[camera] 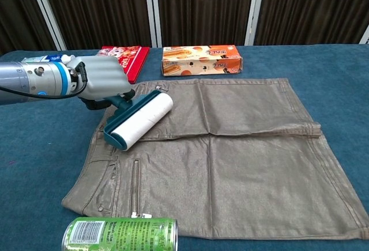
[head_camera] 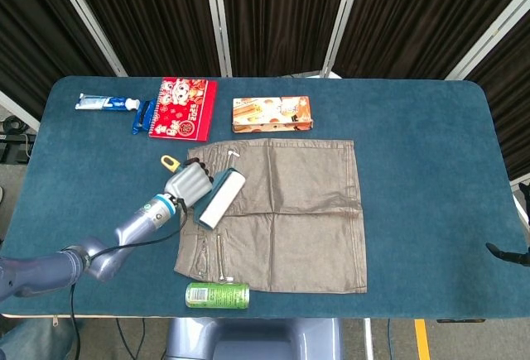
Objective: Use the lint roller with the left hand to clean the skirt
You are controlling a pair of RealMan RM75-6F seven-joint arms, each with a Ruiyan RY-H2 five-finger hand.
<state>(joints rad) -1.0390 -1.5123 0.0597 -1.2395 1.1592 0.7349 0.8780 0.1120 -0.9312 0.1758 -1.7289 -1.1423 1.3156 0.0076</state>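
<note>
Open cloth to the right, clutter along the top and bottom edges

The skirt (head_camera: pixel 281 211) lies bare across the centre and right of the frame, and the table (head_camera: pixel 431 170) beyond it is open. At upper left, the toothpaste tube (head_camera: pixel 103 103), red notebook (head_camera: pixel 183 109) and snack box (head_camera: pixel 272 113) line the far side just above the waistband. A green can (head_camera: pixel 217 295) lies at the skirt's lower left edge. The left hand (head_camera: pixel 187 184) with the lint roller (head_camera: pixel 220 199) occupies the skirt's left edge.

Blue-carpeted table (head_camera: pixel 431 153) before dark curtains (head_camera: pixel 273 12) with pale metal posts (head_camera: pixel 217 16).
</note>
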